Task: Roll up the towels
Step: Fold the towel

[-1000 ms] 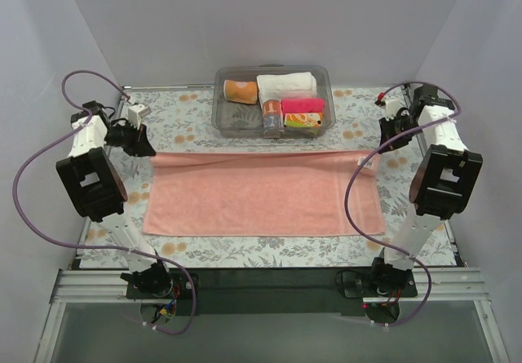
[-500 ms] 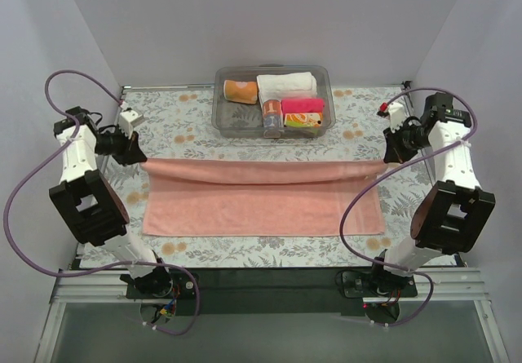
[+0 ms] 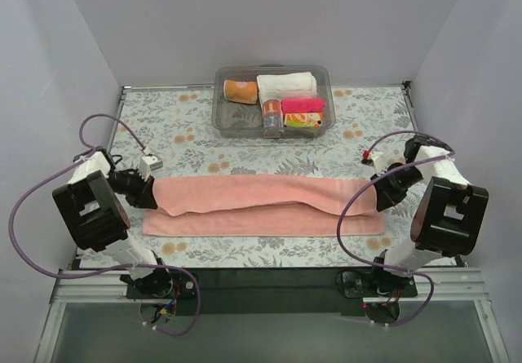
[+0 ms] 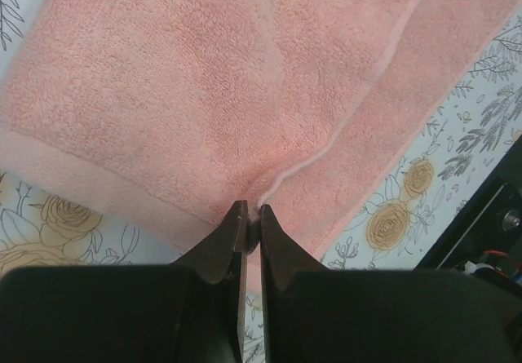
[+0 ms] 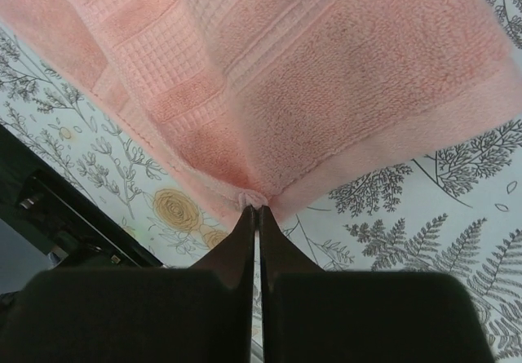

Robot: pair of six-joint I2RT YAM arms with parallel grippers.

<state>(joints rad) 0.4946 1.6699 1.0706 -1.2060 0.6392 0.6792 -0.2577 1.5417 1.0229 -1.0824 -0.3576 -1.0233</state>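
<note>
The salmon-pink towel (image 3: 261,204) lies across the table, its far half folded forward over the near half. My left gripper (image 3: 152,193) is shut on the towel's left folded corner (image 4: 269,185). My right gripper (image 3: 377,197) is shut on the towel's right folded corner (image 5: 254,193). Both hold their corners low over the near layer. The white corner tag is not visible. The small teal-red-white patterned cloth (image 3: 272,117) sits rolled in the bin at the back.
A clear plastic bin (image 3: 223,117) at the back centre holds an orange roll (image 3: 241,90), a white rolled towel (image 3: 286,83), a hot-pink roll (image 3: 303,104) and an orange patterned roll (image 3: 303,119). The floral tablecloth (image 3: 269,155) covers the table. Purple cables loop beside both arms.
Both grippers have pulled the towel's far edge toward the near side, folding it over. The towel now shows as a narrower band.
</note>
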